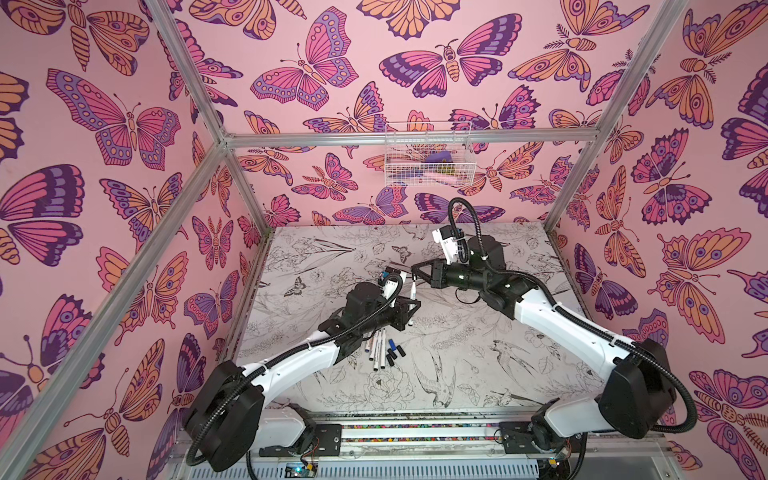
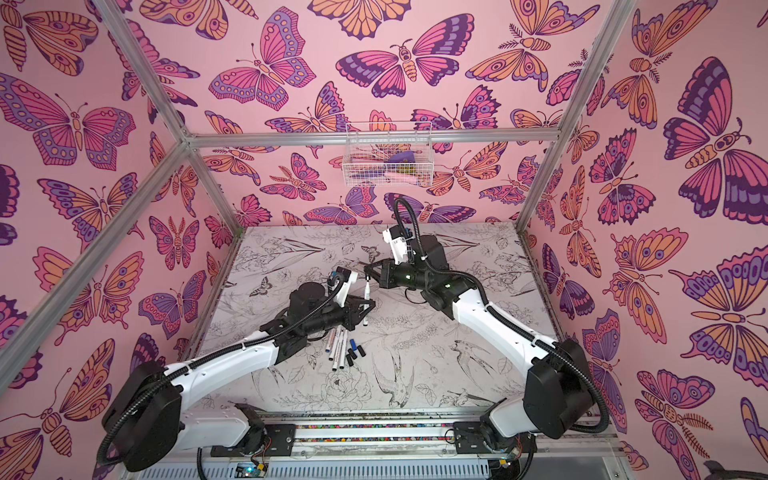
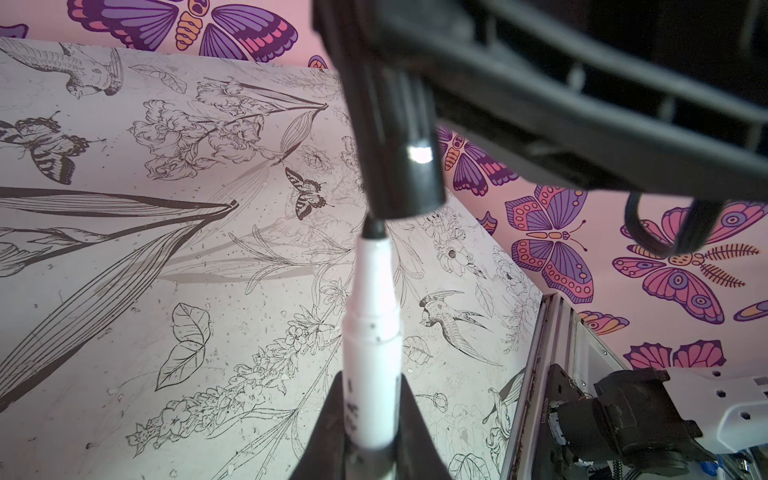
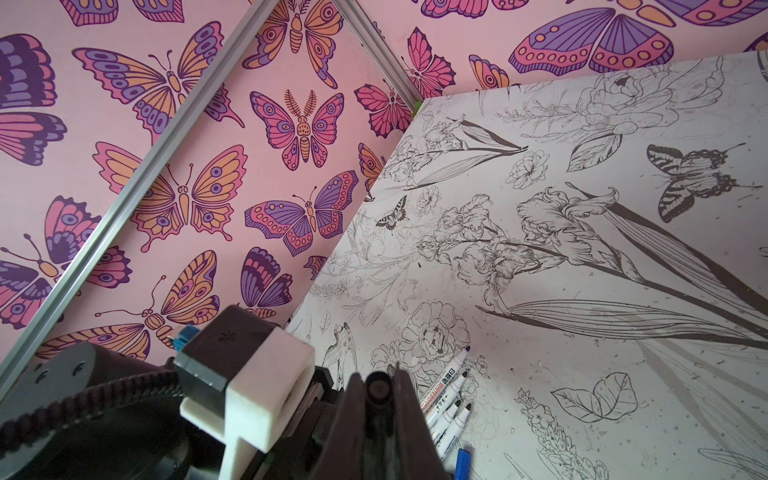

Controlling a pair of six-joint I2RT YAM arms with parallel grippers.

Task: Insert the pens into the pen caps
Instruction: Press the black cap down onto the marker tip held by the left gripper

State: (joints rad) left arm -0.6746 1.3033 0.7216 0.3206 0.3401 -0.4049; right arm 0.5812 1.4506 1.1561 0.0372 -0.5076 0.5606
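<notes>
Bench (image 1: 478, 332): white sheet printed with line-drawn flowers and birds; carries all the loose stock.

Left fingers (image 3: 409, 415): clamped on the held pen (image 3: 372, 332) at mid-barrel, raised off the bench near its middle.

Right fingers (image 4: 401, 399): closed across the body of the held cap (image 3: 401, 174), its open end facing the pen.

Held pen, fit: the dark nib sits at the cap's mouth and the white barrel is not seated. Whether the nib is already inside cannot be told.

Loose pens (image 1: 380, 349): several lie bundled on the bench under the left forearm.

Loose caps (image 1: 394, 355): stubby and mostly black, with one blue cap (image 1: 392, 344), lying just beside the pens.

Handling, judged: light, rigid plastic. The barrels are smooth and round, so they are likely to roll or twist in a grip. Take a pen at mid-barrel with the nib end free. Take a cap across its side with the mouth clear. A push-fit wants the two axes in line.

Print: one barrel (image 4: 440, 388) bears red capitals, apparently "WHITEBOARD", and black Chinese characters too small to read. The marks on the held pen are illegible.
</notes>
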